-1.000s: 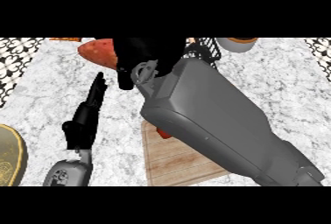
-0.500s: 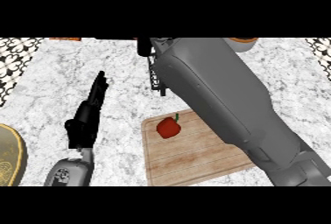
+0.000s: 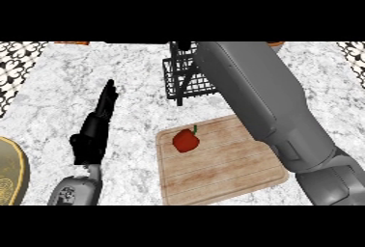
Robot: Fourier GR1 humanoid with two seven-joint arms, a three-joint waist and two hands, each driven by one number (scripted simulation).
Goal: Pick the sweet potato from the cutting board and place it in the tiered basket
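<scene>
The wooden cutting board (image 3: 228, 169) lies at lower centre. A red vegetable with a green stem (image 3: 187, 141) sits near its far left corner. Just beyond the board stands the black wire tiered basket (image 3: 187, 79). My right forearm (image 3: 264, 106) crosses the board's right side and reaches over the basket to the top edge, where only a dark bit of the right hand (image 3: 182, 46) shows. No sweet potato is visible. My left hand (image 3: 96, 128) rests open on the counter at the left, fingers straight and pointing away.
A yellow-rimmed plate (image 3: 8, 173) sits at the lower left edge. Patterned floor strips show at both top corners. Small orange objects peek in at the top edge, left (image 3: 71, 43) and right (image 3: 275, 44).
A second ago my right hand held an orange sweet potato near the top left. The arm has since swung right over the basket, uncovering the board and red vegetable; the sweet potato is out of sight.
</scene>
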